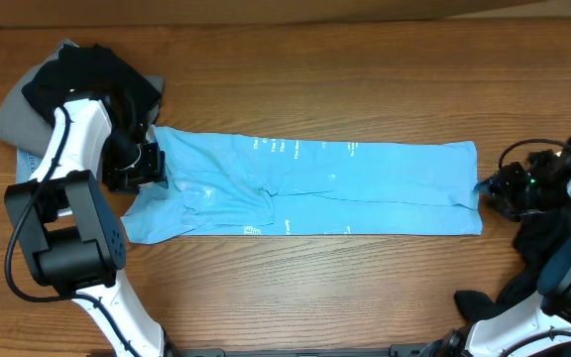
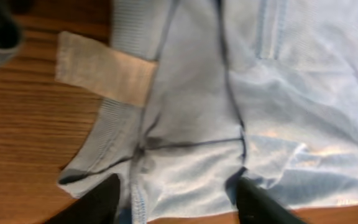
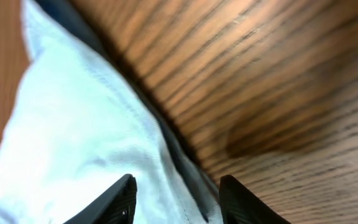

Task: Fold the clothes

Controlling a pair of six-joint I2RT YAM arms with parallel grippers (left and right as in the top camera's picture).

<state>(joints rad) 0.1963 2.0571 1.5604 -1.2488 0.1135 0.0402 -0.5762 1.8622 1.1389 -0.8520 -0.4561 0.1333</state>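
Wood-grain surface point(image 1: 315, 297), brown, fills all three views.

Count:
- We count one light blue T-shirt point(image 1: 365, 183). It is folded into a long band across the middle of the overhead frame, running from left of centre almost to the right edge. The left end is rumpled and the right end lies flat and square.
- Two arms point(image 1: 67, 218) come in, one at the left edge of the frame and one at the right.
- Left tool point(image 1: 147, 164) sits at the rumpled left end of the shirt. In its wrist view the two dark fingers point(image 2: 98, 202) stand well apart over flat fabric by the collar ribbing. We note it as open, clamping nothing.
- Right tool point(image 1: 489, 188) sits at the shirt's right end. Its wrist view shows both fingers point(image 3: 120, 199) spread, with the shirt's edge lying between them unpinched. It is open too.
- A heap in the upper left corner holds one black garment point(image 1: 77, 64) on one grey garment point(image 1: 18, 114). We cannot tell whether anything more lies beneath.
- One dark garment point(image 1: 543, 238) lies at the right edge, partly under the arm.

Writing:
- Several small patches of white print point(image 1: 276, 146) run along the upper and lower edges of the folded band. They are too small for us to read.
- One beige label point(image 2: 104, 71) shows at the collar in the left wrist view. Its face looks blank, with no legible text.
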